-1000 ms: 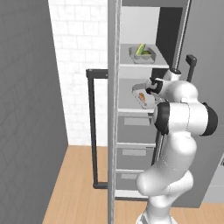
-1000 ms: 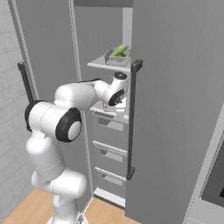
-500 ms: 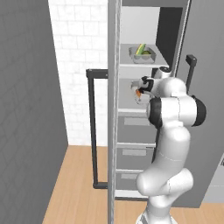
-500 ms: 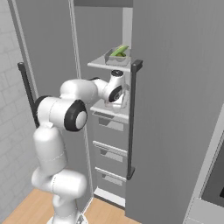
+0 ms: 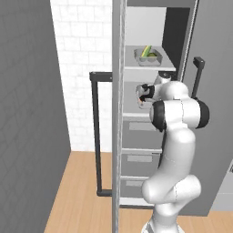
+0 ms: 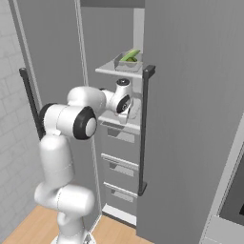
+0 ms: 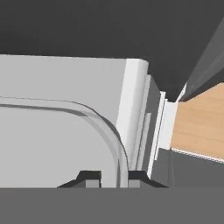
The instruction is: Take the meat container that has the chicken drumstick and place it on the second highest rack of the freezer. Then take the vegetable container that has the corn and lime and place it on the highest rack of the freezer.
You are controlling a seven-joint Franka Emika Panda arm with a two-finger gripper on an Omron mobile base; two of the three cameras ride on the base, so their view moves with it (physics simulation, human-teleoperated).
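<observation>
My gripper is shut on the clear rim of the meat container, which lies over the second highest rack inside the freezer. From the left base view my hand reaches in over that rack, and a small orange bit of the chicken drumstick peeks out below it. The vegetable container with the corn sits on the highest rack; it also shows from the right. The lime is too small to tell apart.
The freezer door stands open edge-on, with its dark bar handle to the left. Grey drawers sit below the racks. A second dark handle on the neighbouring grey panel stands close to my hand. Wooden floor lies below.
My hand has pushed deeper into the freezer over the second highest rack, carrying the meat container with it. The drumstick is now mostly hidden. The vegetable container has not moved.
</observation>
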